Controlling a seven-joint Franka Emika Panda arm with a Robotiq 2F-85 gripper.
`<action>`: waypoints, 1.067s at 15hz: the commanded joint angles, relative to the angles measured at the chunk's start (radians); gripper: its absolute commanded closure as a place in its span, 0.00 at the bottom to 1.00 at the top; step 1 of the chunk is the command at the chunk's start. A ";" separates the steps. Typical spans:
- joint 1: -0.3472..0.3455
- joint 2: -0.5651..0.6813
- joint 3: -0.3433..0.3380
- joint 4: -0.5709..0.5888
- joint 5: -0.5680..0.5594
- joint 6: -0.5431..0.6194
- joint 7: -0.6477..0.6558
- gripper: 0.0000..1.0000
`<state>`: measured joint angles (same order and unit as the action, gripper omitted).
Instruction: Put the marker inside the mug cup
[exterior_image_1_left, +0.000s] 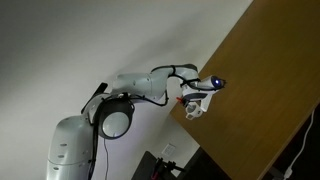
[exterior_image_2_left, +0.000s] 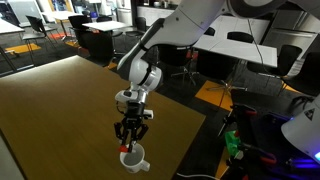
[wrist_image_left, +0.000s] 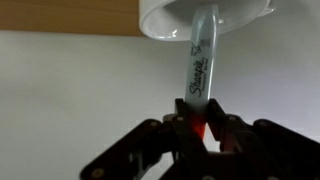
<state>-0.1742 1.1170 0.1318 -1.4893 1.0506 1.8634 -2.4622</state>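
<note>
In the wrist view my gripper (wrist_image_left: 199, 125) is shut on the marker (wrist_image_left: 200, 70), a slim stick with a whitish barrel and a red end between the fingers. Its far end reaches into the mouth of the white mug cup (wrist_image_left: 165, 18) at the top of the picture. In an exterior view the gripper (exterior_image_2_left: 131, 140) is tilted far over beside the mouth of the mug (exterior_image_2_left: 134, 159), which stands near the corner of the wooden table (exterior_image_2_left: 60, 100). In an exterior view the gripper (exterior_image_1_left: 197, 103) is at the table's edge; the mug is hard to make out there.
The wooden table (exterior_image_1_left: 260, 90) ends close to the mug on the near side. Beyond it stand office tables and chairs (exterior_image_2_left: 230, 50). A white robot base (exterior_image_1_left: 70, 145) and cables are below the arm.
</note>
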 joint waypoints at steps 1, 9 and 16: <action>0.016 0.004 -0.016 0.029 -0.019 -0.030 0.055 0.42; 0.003 -0.073 -0.008 -0.056 -0.001 -0.008 0.021 0.00; -0.014 -0.243 -0.008 -0.226 0.039 0.012 -0.071 0.00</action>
<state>-0.1818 0.9974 0.1318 -1.5814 1.0566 1.8638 -2.4742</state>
